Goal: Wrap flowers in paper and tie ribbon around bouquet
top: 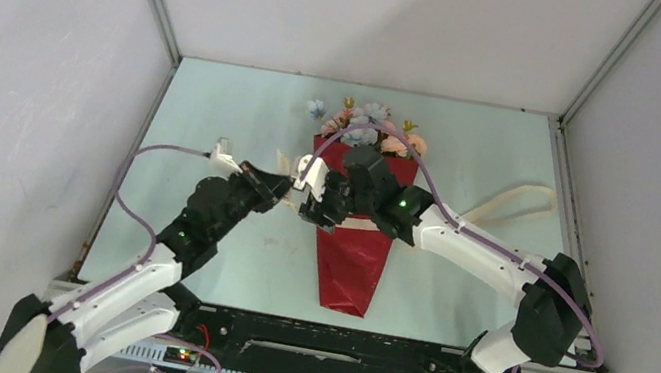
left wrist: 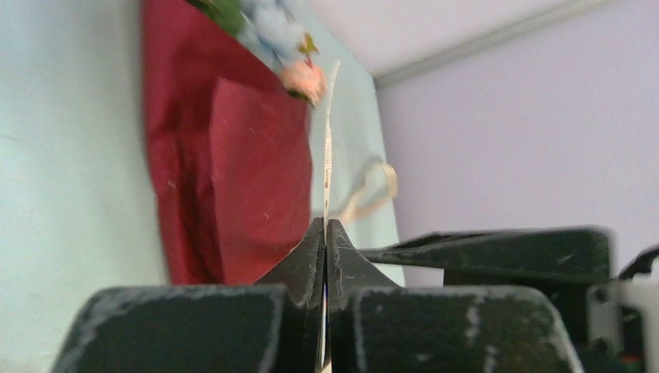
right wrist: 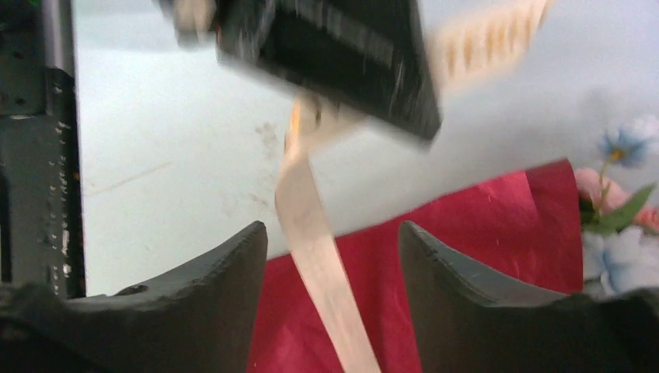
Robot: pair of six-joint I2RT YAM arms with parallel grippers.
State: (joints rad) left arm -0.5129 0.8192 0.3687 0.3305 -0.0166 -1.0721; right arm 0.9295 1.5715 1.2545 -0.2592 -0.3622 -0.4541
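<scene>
- One left gripper (left wrist: 326,227): its two black, scuffed, wedge-shaped fingers are pressed together, pinching the ribbon (left wrist: 327,159) edge-on at their tips.
- One right gripper (right wrist: 332,227): its two dark curved fingers stand spread. The ribbon runs through the gap between them, nearer the left-hand finger in the right wrist view; whether it touches that finger I cannot tell.
- One ribbon: flat, narrow, cream-beige and thin. Beyond the left jaws it rises in a straight line, and farther off it curls into a loose loop on the table (top: 215,127).
- One sheet of paper (top: 352,261): bright red and lightly creased, folded into a cone with overlapping flaps. It lies directly under the right jaws and just past the left jaws, narrow end towards the arm bases.
- One bunch of flowers (top: 367,124): small pink rose heads, pale blue clusters and green leaves, poking from the cone's wide mouth beyond both pairs of jaws. The heads are too small to count.
- One table: smooth, pale green, with faint scuffs below the right jaws.
</scene>
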